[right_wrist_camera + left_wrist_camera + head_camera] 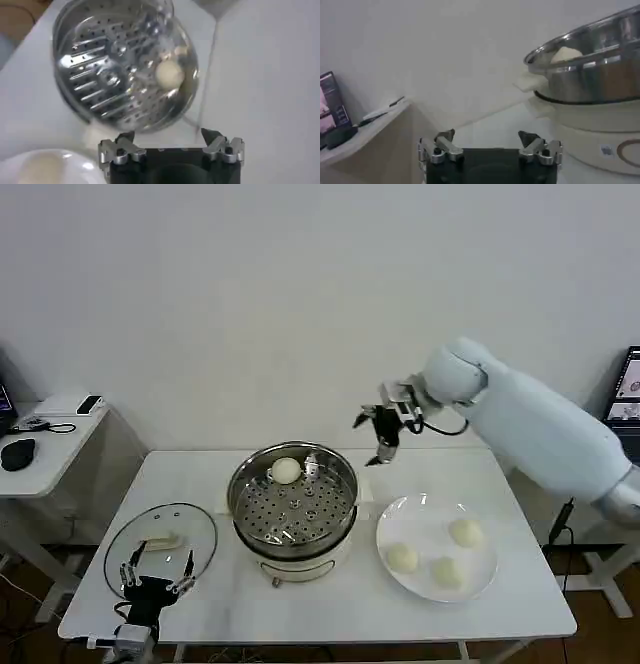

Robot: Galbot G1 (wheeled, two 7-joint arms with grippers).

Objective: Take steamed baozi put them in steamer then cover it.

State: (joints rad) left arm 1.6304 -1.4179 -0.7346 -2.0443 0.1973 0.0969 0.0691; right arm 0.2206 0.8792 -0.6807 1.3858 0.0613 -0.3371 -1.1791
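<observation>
One baozi (286,470) lies on the perforated tray at the back of the steamer (293,506); the right wrist view shows that same baozi (169,73) in the steamer (125,60). Three more baozi (465,531) (402,558) (446,573) rest on the white plate (430,514). My right gripper (378,436) hangs open and empty in the air behind the steamer's right side. The cover (160,546), a glass lid with a cream handle, lies flat on the table at the left. My left gripper (157,573) is open at the table's front left, over the cover's near rim.
A white side table (45,444) with a mouse and small devices stands at the far left. The main white table's front edge (320,629) runs close under the left gripper. A screen (629,389) shows at the right edge.
</observation>
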